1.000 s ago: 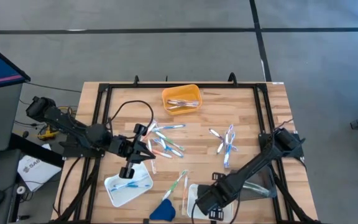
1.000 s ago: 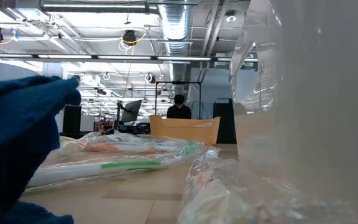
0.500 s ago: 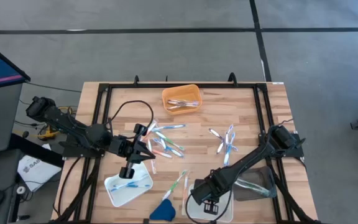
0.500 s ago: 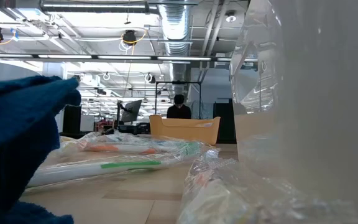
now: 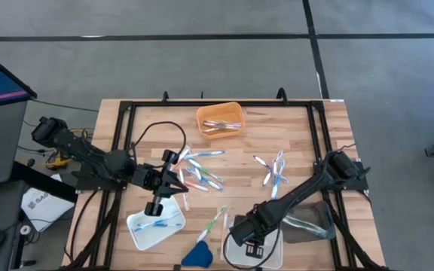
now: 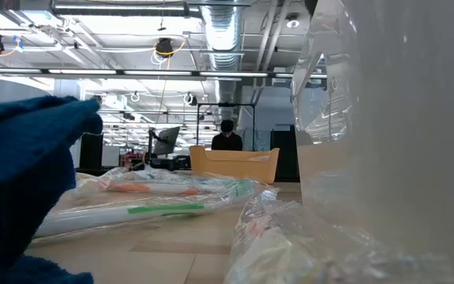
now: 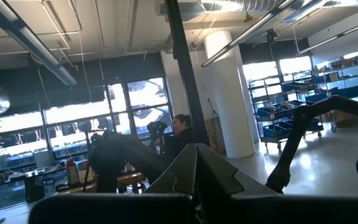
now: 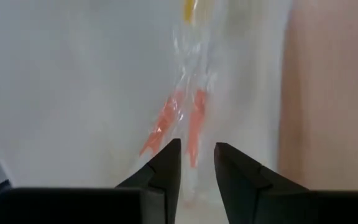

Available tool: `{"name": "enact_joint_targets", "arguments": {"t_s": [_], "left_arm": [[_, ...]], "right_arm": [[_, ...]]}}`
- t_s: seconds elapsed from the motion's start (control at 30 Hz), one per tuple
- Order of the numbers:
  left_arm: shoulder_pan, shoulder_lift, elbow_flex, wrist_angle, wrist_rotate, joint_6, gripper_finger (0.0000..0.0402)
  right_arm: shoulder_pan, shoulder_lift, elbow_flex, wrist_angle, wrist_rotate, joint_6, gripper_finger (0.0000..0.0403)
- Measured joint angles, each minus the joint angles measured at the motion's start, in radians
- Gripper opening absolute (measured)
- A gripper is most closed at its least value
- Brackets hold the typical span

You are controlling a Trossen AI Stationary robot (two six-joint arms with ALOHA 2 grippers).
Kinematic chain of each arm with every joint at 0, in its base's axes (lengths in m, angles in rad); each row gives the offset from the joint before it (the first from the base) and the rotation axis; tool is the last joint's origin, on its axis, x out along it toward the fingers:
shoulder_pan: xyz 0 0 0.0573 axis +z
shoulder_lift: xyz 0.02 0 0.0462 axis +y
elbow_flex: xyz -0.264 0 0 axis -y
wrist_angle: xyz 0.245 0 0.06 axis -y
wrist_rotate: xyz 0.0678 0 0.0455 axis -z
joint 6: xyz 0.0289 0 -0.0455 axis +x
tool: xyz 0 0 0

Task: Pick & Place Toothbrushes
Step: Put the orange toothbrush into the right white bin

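Note:
Thin toothbrushes lie loose on the wooden table in two clusters [image 5: 200,172] [image 5: 274,170], with two more [image 5: 217,222] nearer the front. Others lie in the orange tray [image 5: 219,119], and two blue ones in the left white tray [image 5: 155,223]. My right gripper [image 5: 249,243] points down over the near-centre white tray [image 5: 277,252], slightly open. A clear-wrapped orange toothbrush [image 8: 188,127] lies under it, one end between the fingertips. My left gripper [image 5: 176,181] hovers shut and empty above the table's left half. My right gripper comes from above, its fingers [image 8: 166,168] standing on either side of the wrapped toothbrush's near end [image 8: 194,158]. The toothbrush lies in the white tray. Whether the fingers touch the wrapper I cannot tell.
A dark-blue wedge [image 5: 197,254] sits at the front edge, filling the low view's left side [image 6: 22,181]. A clear tray [image 5: 311,220] stands at the right, under my right arm. A black frame [image 5: 123,150] rims the table. A person [image 6: 227,136] stands far behind.
My right gripper has shifted a little toward the table's left, staying over the near-centre white tray.

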Motion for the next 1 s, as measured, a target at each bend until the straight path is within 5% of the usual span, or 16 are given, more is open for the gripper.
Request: {"name": "enact_joint_targets", "arguments": {"t_s": [0.1, 0.33, 0.7, 1.0], "left_arm": [[0.0, 0.0, 0.0, 0.0, 0.0, 0.0, 0.0001], [0.0, 0.0, 0.0, 0.0, 0.0, 0.0, 0.0001], [-0.001, 0.0, 0.0, -0.004, 0.0, -0.006, 0.0001], [-0.002, 0.0, 0.0, 0.0, 0.0, -0.008, 0.0001]], "right_arm": [[-0.01, 0.0, 0.046, -0.017, 0.023, -0.054, 0.009], [-0.002, -0.002, 0.118, 0.027, 0.265, -0.178, 0.006], [0.086, 0.0, 0.12, 0.031, 0.477, -0.072, 0.0003], [0.17, 0.0, 0.081, 0.108, 0.499, -0.111, 0.0002]]}}
